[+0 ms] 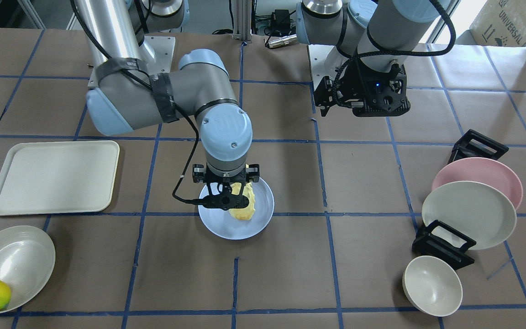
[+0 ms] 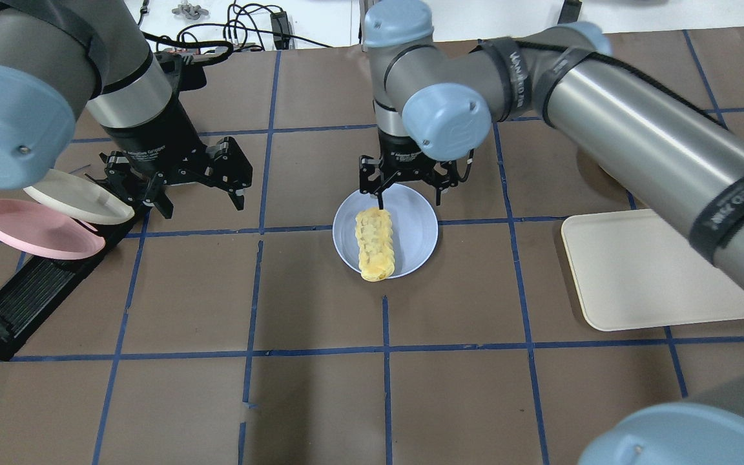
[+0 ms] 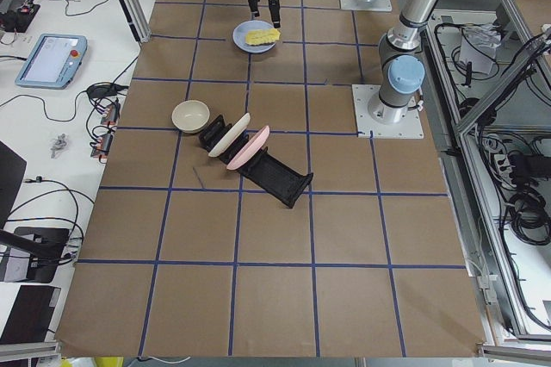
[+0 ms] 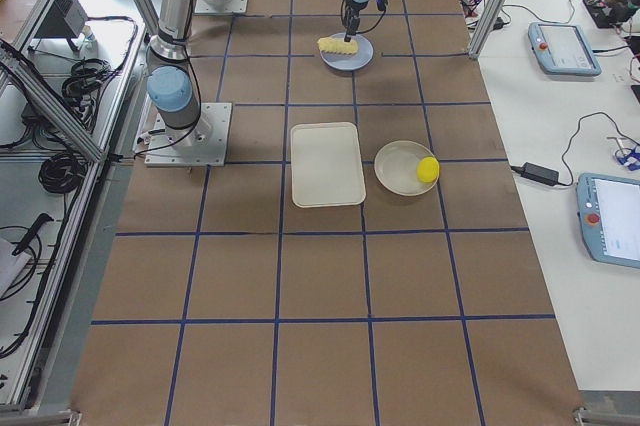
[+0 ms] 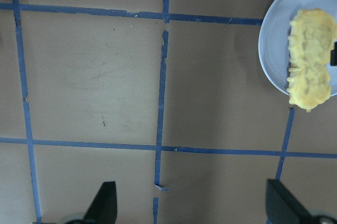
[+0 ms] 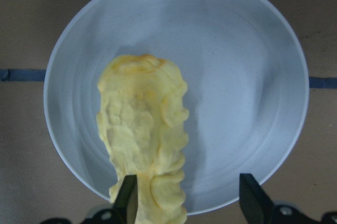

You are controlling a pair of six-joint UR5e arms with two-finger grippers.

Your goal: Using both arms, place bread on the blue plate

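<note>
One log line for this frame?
bread: on blue plate, end overhanging rim | right gripper: open over plate | left gripper: open, away from plate

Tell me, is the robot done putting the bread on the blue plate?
Nearly. Done: the bread lies on the blue plate, one end poking over the rim. In hand: the right gripper hangs open just above it. The left gripper is open, off to the side. Left: probably just backing away.

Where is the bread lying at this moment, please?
In the overhead view the bread lies on the blue plate near the table's middle, beneath the open right gripper. Its end nearer the robot reaches the plate's rim.
</note>
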